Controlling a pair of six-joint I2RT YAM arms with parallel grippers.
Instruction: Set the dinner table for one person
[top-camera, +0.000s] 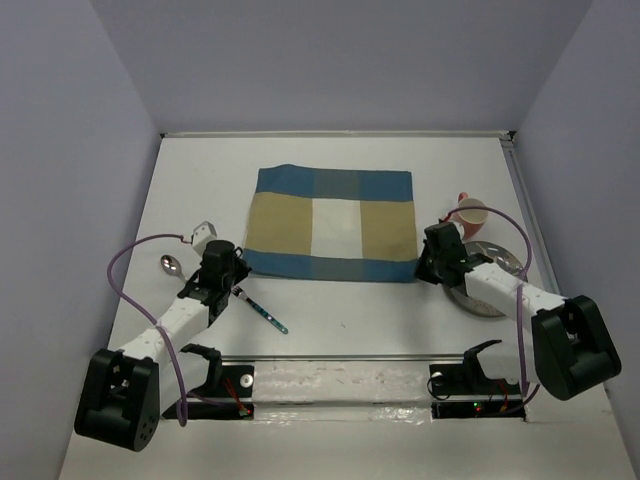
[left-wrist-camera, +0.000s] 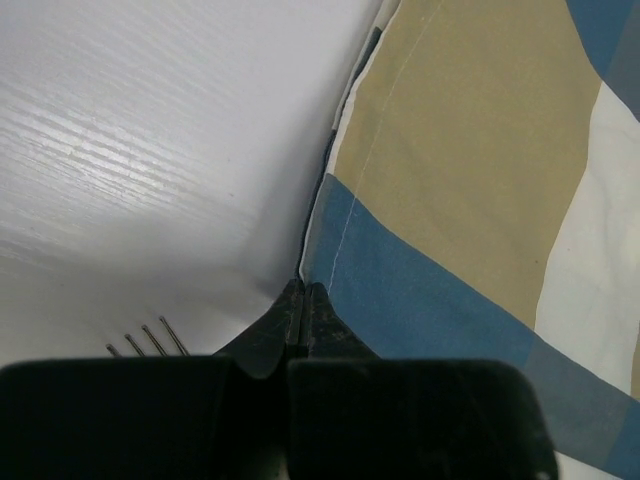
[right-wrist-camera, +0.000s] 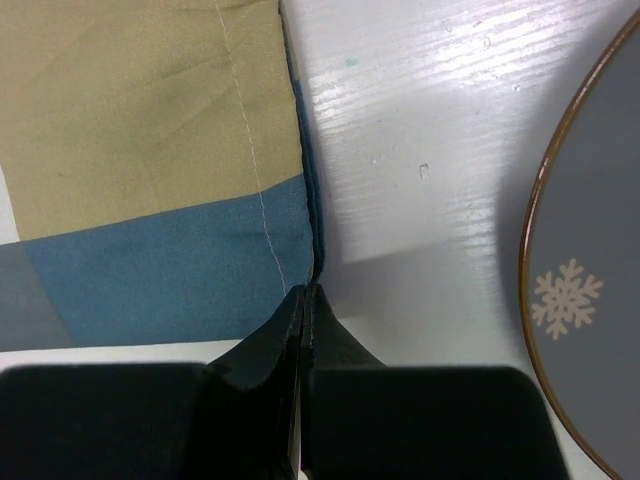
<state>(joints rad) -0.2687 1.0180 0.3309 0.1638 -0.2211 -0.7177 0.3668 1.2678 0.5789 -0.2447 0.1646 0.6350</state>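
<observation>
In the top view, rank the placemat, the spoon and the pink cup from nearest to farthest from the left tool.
1. The placemat, near-left corner at the left tool.
2. The spoon, off to its left.
3. The pink cup, far right.

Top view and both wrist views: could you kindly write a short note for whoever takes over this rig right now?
The left claw is shut on the near left corner of the placemat.
The right claw is shut on its near right corner.
The plate and pink cup sit on the table, right of the placemat; the spoon lies left of it, the fork in front of its near left corner.
Done: the placemat is spread out mid-table.
Left: put the plate on the placemat, then cutlery and cup beside it.
</observation>
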